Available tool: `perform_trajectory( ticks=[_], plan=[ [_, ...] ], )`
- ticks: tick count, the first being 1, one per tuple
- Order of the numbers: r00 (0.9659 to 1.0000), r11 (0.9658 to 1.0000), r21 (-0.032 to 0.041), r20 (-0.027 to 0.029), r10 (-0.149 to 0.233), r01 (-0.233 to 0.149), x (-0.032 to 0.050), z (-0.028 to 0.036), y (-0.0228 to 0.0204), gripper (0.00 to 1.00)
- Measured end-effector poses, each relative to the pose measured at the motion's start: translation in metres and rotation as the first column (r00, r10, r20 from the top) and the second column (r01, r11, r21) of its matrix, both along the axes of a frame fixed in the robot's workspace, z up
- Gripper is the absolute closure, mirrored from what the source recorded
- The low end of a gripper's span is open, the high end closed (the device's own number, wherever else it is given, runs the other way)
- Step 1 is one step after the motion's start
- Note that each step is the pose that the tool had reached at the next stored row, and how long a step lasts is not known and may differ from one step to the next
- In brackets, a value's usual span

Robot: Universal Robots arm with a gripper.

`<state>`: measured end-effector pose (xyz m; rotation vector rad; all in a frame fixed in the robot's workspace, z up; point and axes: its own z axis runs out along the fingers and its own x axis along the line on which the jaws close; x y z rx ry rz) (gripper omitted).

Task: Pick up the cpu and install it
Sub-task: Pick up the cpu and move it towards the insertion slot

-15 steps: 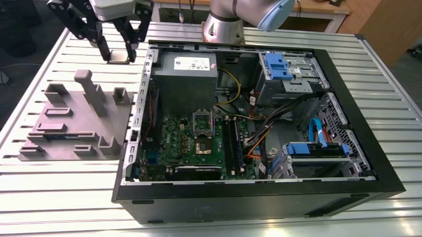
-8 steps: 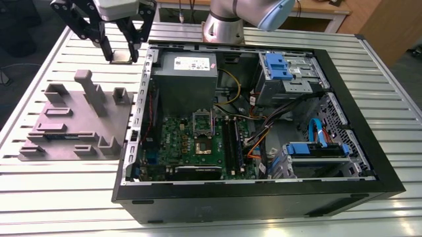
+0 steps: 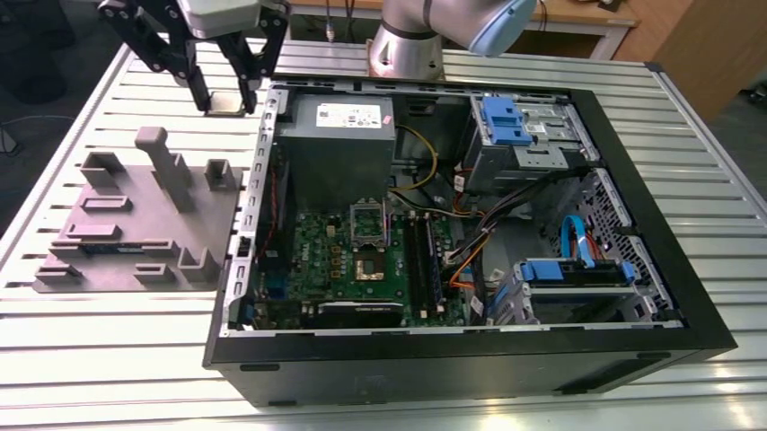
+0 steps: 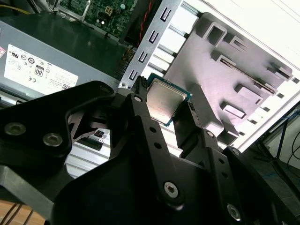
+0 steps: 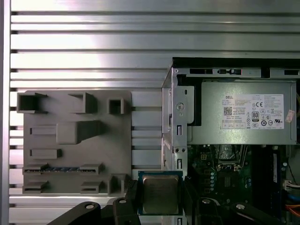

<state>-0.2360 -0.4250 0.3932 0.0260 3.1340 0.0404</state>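
Black two-finger claw (image 3: 225, 97), upper left of exterior view, grips small square silver-topped cpu (image 4: 166, 101) by its edges just outside open black computer case (image 3: 671, 296); risk: thin edge hold slips or tilts, dropping it.

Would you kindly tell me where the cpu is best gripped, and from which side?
By two opposite thin edges, from straight above its flat face. The cpu is a thin square with a smooth metal top, so only the rim offers purchase; the tool pinches it that way.
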Motion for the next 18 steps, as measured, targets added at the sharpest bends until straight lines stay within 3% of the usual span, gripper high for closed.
perform_trajectory(
  ticks=[18],
  plan=[
    [1.0,1.0,0.0,-0.0001,0.0,0.0,0.0156,0.0,0.0,0.53]
  ],
)
